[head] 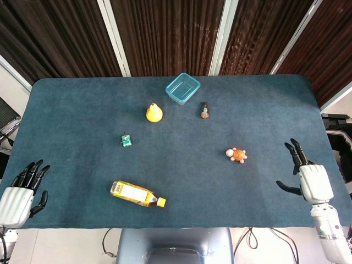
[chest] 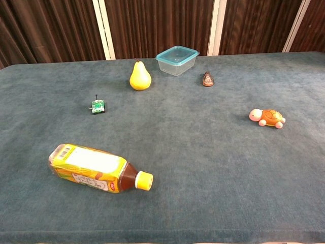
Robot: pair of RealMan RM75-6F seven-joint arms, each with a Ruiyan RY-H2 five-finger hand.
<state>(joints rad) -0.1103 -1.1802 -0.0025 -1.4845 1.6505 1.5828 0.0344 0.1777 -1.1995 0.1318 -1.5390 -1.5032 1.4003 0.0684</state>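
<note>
while both hands hang at the near corners of the surface (head: 82, 99), neither holds anything. the right hand (head: 311, 179) floats over the right edge near the near right corner, fingers spread and pointing toward the far side, thumb stuck out to the left; the thing nearest it is the toy turtle (head: 236, 154), which sits well apart from it toward the middle, on the right half of the surface. the left hand (head: 17, 192) sits just off the near left corner, fingers apart and empty; nearest to it is the tea bottle (head: 137, 193), lying on its side close to the near edge, yellow cap pointing right, well apart from the hand. neither hand shows in the chest view.

toward the far edge, about midway along it, stands a clear blue-rimmed food container (head: 182, 88), lid on as far as one can tell. a yellow pear (head: 154, 113) stands upright near it on the left, and a small dark cone-shaped figure (head: 204, 111) sits near it on the right. a small green toy (head: 126, 141) rests between the pear and the tea bottle, left of centre, touching neither.
</note>
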